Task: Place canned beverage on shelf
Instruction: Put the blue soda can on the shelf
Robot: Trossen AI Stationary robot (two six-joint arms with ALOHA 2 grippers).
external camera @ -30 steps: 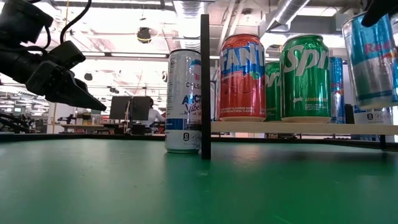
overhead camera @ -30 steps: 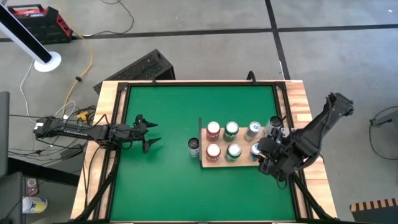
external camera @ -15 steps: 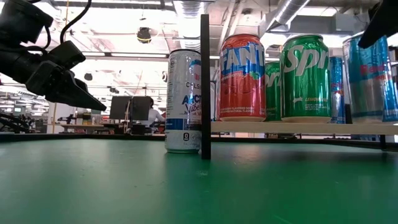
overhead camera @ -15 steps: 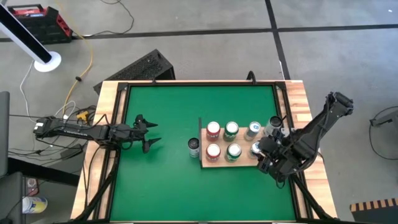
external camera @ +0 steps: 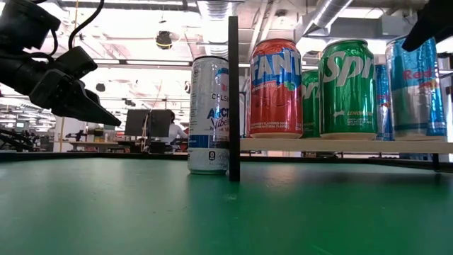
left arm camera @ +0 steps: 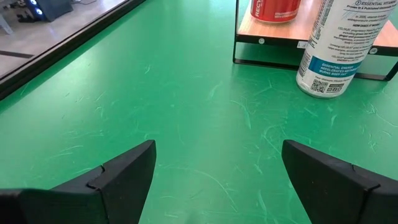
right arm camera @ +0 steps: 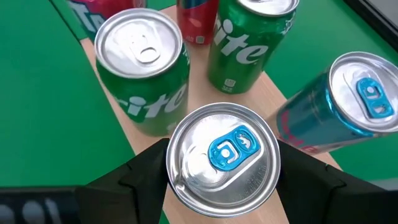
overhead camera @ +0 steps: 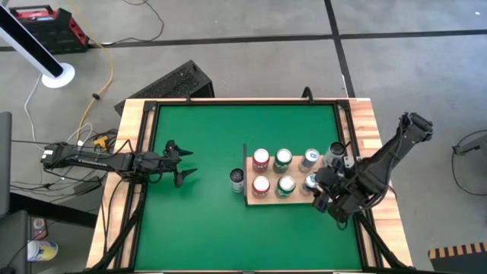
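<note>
The shelf [overhead camera: 298,200] is a small light wood board with a dark upright edge [external camera: 233,99], right of the table's middle. On it stand two red cans [overhead camera: 261,158], two green cans [overhead camera: 284,158] and a blue can [right arm camera: 348,106]. My right gripper [overhead camera: 314,186] is shut on another blue canned beverage [external camera: 417,85] at the shelf's near right corner. The can's base is down at the board. My left gripper [overhead camera: 183,164] hovers open over the table's left part, nothing between its fingers. My right gripper pinches the blue can's side wall just under its top rim [right arm camera: 186,186], one finger [right arm camera: 140,177] on each side. The fingers slant down from the table's right near side. The can stands upright, its base at the shelf board [external camera: 417,145].
A white slim can [overhead camera: 237,180] stands on the green table just left of the shelf's dark edge. Another can [overhead camera: 335,154] stands by the table's right edge. Free green surface [overhead camera: 198,221] lies left of and nearer than the shelf.
My right gripper has gone down with the blue can. The can hung slightly tilted above the shelf and now stands upright at the level of the board, beside the green cans.
</note>
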